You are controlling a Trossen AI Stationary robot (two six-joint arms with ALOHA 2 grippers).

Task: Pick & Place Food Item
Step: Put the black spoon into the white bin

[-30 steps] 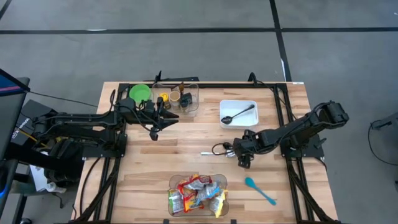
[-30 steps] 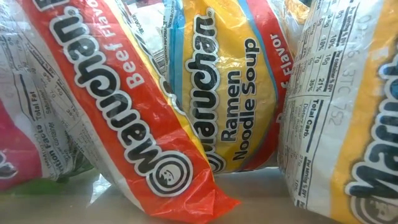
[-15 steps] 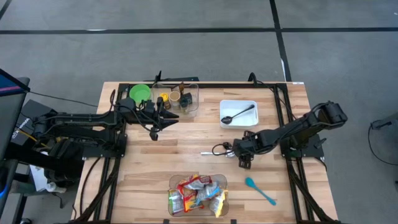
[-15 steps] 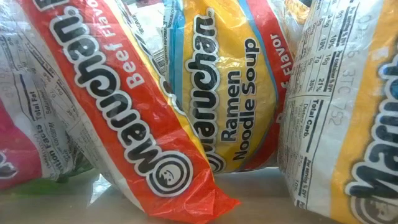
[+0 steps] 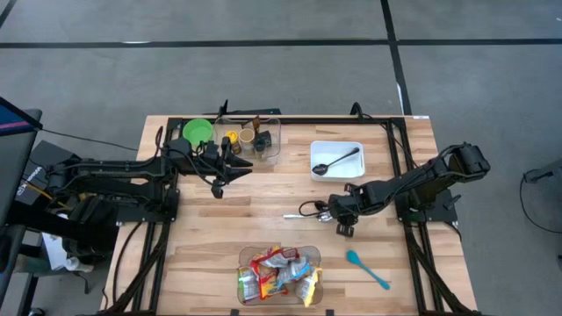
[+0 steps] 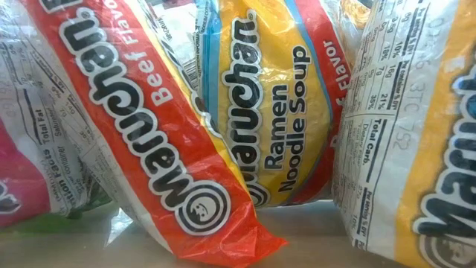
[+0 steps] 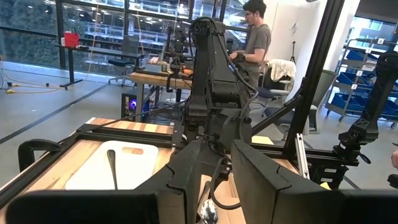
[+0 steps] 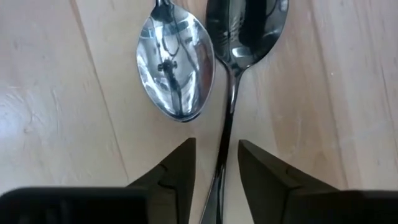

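Several ramen noodle packets (image 5: 279, 274) lie in a clear bin (image 5: 247, 255) at the table's near edge and fill the low view (image 6: 245, 112). My right gripper (image 5: 343, 230) points down at mid-table, right of centre, over two spoons. In its wrist view my right gripper (image 8: 216, 146) is open by a narrow gap. Its fingers stand on either side of the dark spoon's handle (image 8: 225, 134), and the silver spoon's bowl (image 8: 176, 74) lies beside it on the wood. My left gripper (image 5: 239, 169) hangs level near the far bin, slightly open and empty.
A white tray (image 5: 351, 147) at the back right holds a black spoon (image 5: 335, 161). A teal spoon (image 5: 367, 269) lies near the front right. A green bowl (image 5: 198, 132) and a clear bin of cups (image 5: 255, 139) stand at the back. A person (image 7: 255, 31) stands beyond the table.
My right gripper has stayed over the two spoons, and its fingers have drawn closer together. The spoons and the packets lie where they were.
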